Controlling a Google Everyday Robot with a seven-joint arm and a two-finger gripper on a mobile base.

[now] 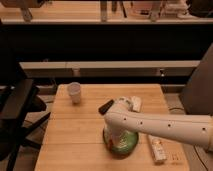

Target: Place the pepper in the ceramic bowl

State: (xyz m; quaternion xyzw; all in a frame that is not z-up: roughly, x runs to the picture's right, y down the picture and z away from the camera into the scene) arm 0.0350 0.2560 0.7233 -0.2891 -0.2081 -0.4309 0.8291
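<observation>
The green ceramic bowl (125,144) sits on the wooden table (75,135) at the front centre, partly covered by my white arm. My gripper (112,142) points down over the bowl's left side. It is shut on the pepper (110,145), a small red-orange piece that shows just at the gripper's tip, above the bowl's left rim. Whether the pepper touches the bowl cannot be told.
A small white cup (74,92) stands at the table's back left. A black object (106,106) and a white packet (134,103) lie behind the bowl. A long white box with green print (157,148) lies to the bowl's right. A black chair (15,115) is on the left.
</observation>
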